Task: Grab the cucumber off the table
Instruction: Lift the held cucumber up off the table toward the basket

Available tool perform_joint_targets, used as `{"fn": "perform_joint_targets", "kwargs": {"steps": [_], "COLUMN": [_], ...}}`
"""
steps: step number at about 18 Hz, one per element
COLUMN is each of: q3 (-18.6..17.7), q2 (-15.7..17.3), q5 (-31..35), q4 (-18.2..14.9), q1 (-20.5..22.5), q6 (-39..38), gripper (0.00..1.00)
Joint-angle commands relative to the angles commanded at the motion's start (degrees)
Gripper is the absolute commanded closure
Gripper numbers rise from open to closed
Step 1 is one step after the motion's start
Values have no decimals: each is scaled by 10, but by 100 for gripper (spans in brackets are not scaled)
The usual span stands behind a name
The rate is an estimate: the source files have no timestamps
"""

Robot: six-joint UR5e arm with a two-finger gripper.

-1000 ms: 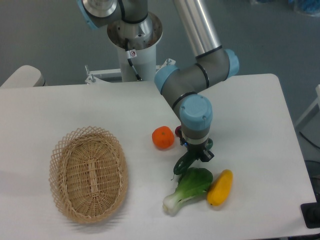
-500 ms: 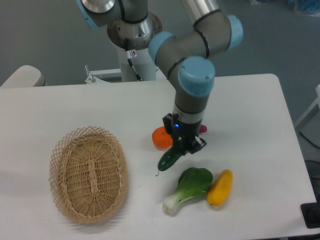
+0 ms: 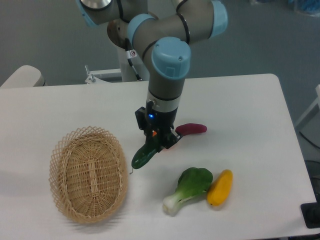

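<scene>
the cucumber [image 3: 144,155] is held in the gripper [image 3: 157,141], and the fingers are closed on its upper end. its long axis is tilted: from the fingers it runs down and to the left in the picture, and the thin stem tip is pointed toward the wicker basket [image 3: 89,173]. the cucumber appears to be lifted off the table [image 3: 250,115], but how high cannot be told from this one view. since only the upper end is gripped, the long free part hangs below the fingers, so a swing or a slip is judged possible if the arm is moved quickly.

compared with half a second ago, the gripper and the cucumber are carried to the left, away from the bok choy [image 3: 189,189] and the yellow squash [image 3: 220,187] and nearer to the basket. the purple vegetable [image 3: 191,129] is now fully shown, while the orange fruit is hidden behind the gripper.
</scene>
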Motion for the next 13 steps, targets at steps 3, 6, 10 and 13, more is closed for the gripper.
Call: {"fn": "perform_joint_targets", "kwargs": {"steps": [3,6,10,13], "q3": [1,2,2,4], "q2": [0,-1,0,0], "q5": [-16,-17,-17,-16], "q4": [0,0,0,0], "q1": [2,2,3,3], "q6": [-1,-2,-2,-1], "gripper": [83,83,83,83]}}
